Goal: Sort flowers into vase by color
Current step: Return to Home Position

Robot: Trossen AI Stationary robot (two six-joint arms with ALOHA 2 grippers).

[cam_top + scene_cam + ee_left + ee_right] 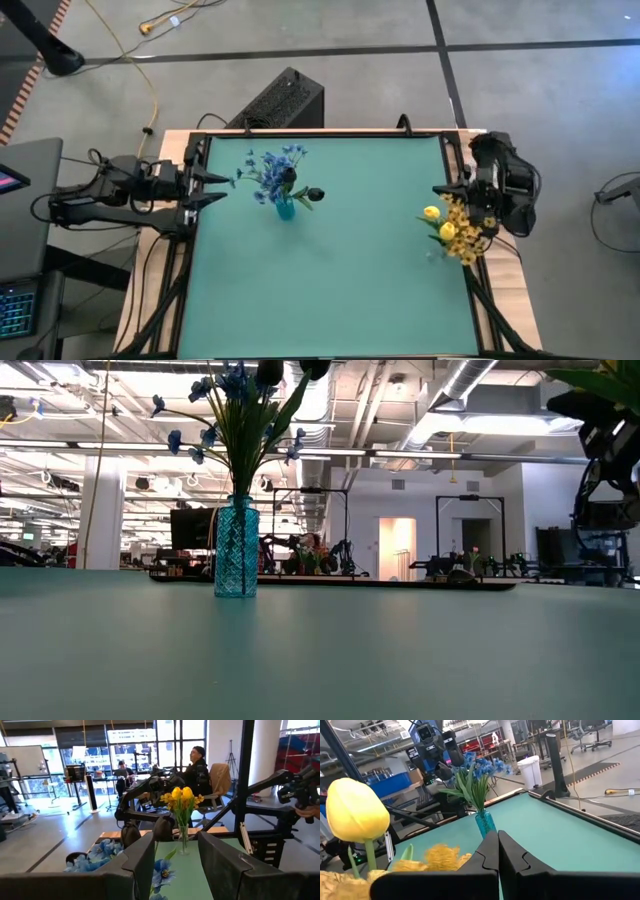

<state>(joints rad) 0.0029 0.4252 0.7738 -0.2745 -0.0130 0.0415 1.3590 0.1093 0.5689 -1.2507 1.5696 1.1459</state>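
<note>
Showing the green surface [340,290] with two full bouquets and both arms at its edges. Places the blue flowers [272,168], with a dark bud [315,194] leaning out beside them, upright in the blue faceted vase [236,548] left of centre. Sets the yellow flowers [455,228], buds and orange-yellow clusters together, in the transparent vase [183,840] near the right edge, just beside the right arm [500,185].

Separates the two colour groups well apart, presumably so that each vase reads as one colour. Leaves no loose sprig visible on the green surface, which suggests the sorting is complete.

Holds the left arm [130,190] raised along the left edge, pointing across toward both vases, with the left jaws apart and clamped on nothing. Holds the right jaws pressed together and empty, aimed toward the blue faceted vase, with a yellow bud [355,815] close beside them.

Suggests, with the left arm held still and clear of the vases, a rest posture on that side and not a further pick. Calls for care on the right side, where the yellow stems stand near enough to be brushed.

Reveals no legible brand, label or writing on vases, arms or green surface.
</note>
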